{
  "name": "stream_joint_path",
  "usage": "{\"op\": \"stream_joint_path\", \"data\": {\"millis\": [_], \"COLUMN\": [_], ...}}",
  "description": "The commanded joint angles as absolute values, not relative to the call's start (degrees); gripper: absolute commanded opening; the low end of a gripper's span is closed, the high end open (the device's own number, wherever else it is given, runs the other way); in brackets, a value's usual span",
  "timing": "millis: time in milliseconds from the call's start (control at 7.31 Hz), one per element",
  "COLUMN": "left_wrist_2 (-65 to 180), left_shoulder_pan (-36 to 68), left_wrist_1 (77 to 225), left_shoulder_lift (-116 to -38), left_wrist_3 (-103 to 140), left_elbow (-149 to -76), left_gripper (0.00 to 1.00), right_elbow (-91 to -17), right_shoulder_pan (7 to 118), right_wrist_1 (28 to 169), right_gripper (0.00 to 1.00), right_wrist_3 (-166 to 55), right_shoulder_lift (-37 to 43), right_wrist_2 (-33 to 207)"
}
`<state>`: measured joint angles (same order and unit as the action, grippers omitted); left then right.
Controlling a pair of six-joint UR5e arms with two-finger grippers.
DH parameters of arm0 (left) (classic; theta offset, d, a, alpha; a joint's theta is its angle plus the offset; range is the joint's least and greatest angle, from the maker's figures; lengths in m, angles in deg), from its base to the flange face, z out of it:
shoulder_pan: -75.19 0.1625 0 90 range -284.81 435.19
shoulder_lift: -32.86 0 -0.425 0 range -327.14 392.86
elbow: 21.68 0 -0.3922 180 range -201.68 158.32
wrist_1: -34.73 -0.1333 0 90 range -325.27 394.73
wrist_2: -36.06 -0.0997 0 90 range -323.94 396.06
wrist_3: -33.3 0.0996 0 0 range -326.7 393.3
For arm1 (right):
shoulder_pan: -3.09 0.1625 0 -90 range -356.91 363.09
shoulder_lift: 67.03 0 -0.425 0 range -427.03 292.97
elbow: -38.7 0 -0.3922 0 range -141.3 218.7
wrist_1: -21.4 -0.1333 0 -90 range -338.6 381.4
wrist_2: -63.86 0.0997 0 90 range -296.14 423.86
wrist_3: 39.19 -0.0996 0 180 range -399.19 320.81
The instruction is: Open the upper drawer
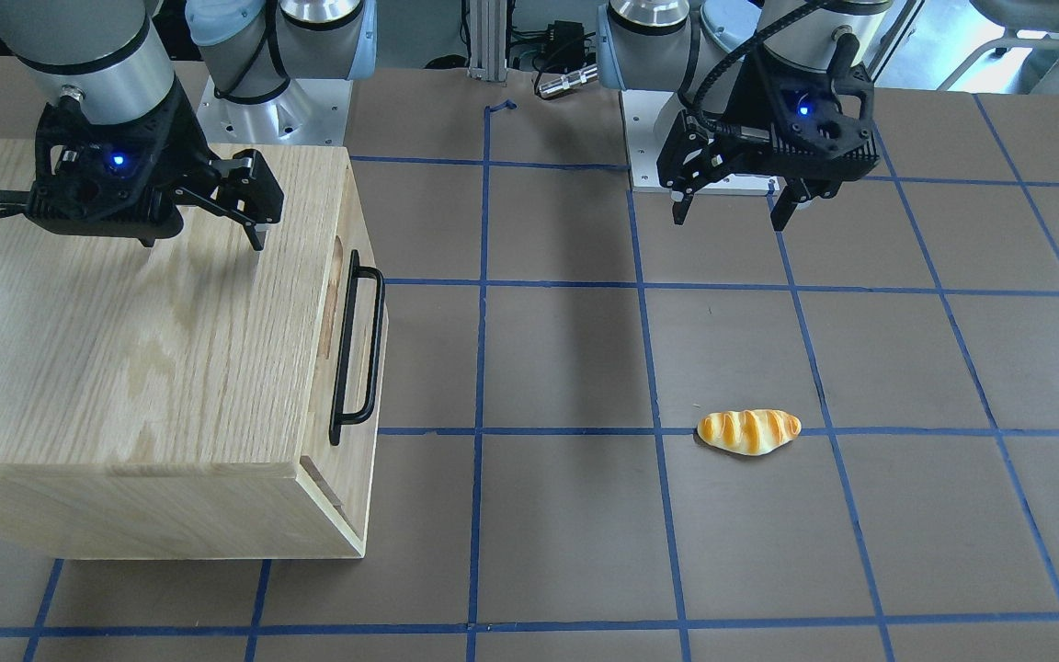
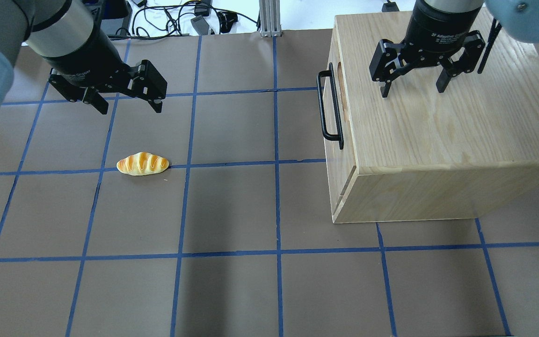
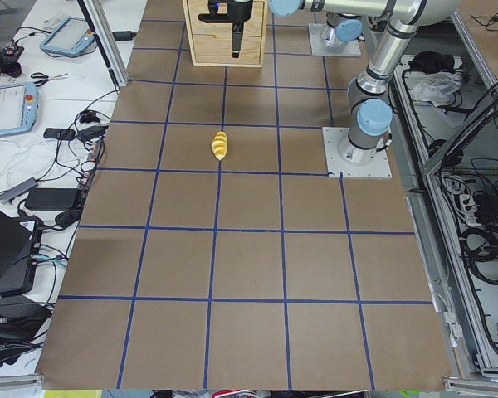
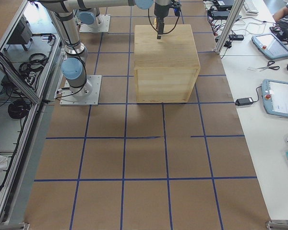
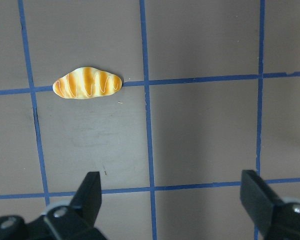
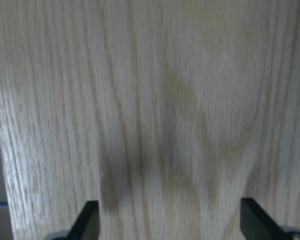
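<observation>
The upper drawer [image 2: 342, 126] sits in the face of the oak cabinet [image 2: 438, 140] that looks toward the table's middle. It looks shut, and its long black bar handle [image 2: 327, 107] [image 1: 376, 340] stands free. My right gripper [image 2: 412, 91] [image 1: 201, 241] is open and empty, and hovers over the cabinet's top, back from the handle. The right wrist view shows only the wood top [image 6: 150, 100] between the open gripper [image 6: 172, 220]. My left gripper [image 2: 130, 108] [image 1: 728, 221] is open and empty above the table, far from the cabinet.
A toy bread roll [image 2: 142, 164] [image 5: 87, 83] lies on the brown mat just in front of my left gripper [image 5: 172, 200]. Blue tape lines grid the mat. Cables and a metal post stand at the table's far edge [image 2: 265, 18].
</observation>
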<state>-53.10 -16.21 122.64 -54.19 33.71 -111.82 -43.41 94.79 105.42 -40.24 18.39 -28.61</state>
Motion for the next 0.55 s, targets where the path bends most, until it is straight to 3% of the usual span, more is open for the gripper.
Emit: {"op": "stream_joint_path", "data": {"millis": [0,411], "left_wrist_2": [-53.15,-48.17], "left_shoulder_pan": [-15.95,-16.91], "left_wrist_1": [122.44,117.72], "left_shoulder_lift": [-55.72,-62.13], "left_wrist_3": [32.95,24.52], "left_elbow": [-110.46,-109.74], "left_gripper": [1.00,1.00], "right_elbow": [-43.39,-43.39], "right_shoulder_pan": [94.85,94.76], "right_wrist_1": [105.42,105.42], "right_gripper": [1.00,1.00], "right_wrist_3": [-40.24,-40.33], "right_shoulder_lift": [18.40,18.40], "right_wrist_2": [-28.61,-28.61]}}
